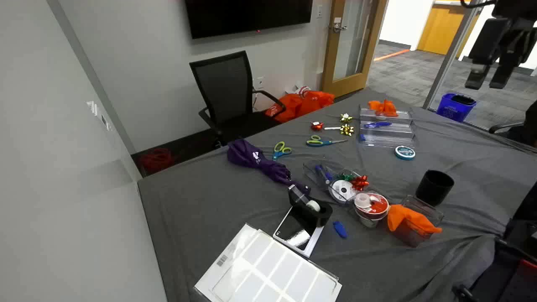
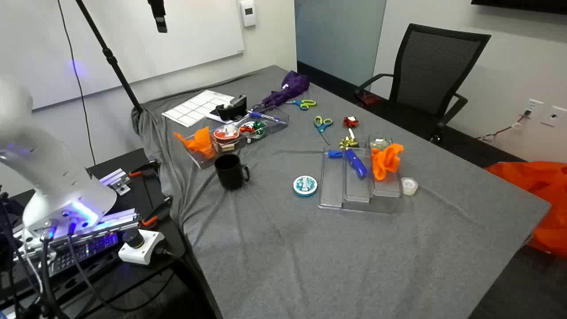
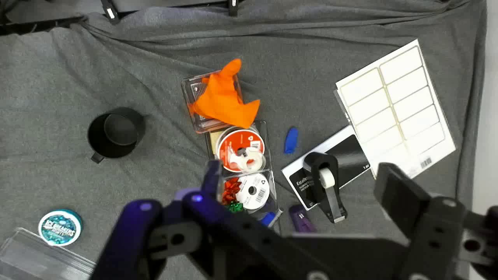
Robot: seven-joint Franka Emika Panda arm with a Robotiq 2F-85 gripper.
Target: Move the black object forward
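Observation:
The black object is a plain matte black mug. It stands upright on the grey cloth-covered table in both exterior views, as the black mug (image 1: 434,188) and the same mug (image 2: 230,173) with its handle showing. In the wrist view the mug (image 3: 116,132) is at the left, seen from above, its small handle at the lower left. My gripper (image 1: 487,79) is high above the table, away from the mug. In the wrist view the gripper (image 3: 301,179) has its fingers wide apart with nothing between them. In an exterior view only part of the gripper (image 2: 161,25) shows at the top.
A clear bin with orange cloth (image 1: 415,222) stands close beside the mug. Ribbon spools (image 3: 253,190), a tape dispenser (image 3: 327,186) and label sheets (image 3: 397,109) lie farther off. A mint tin (image 2: 305,185) and a tiered clear tray (image 2: 332,195) are on the mug's other side.

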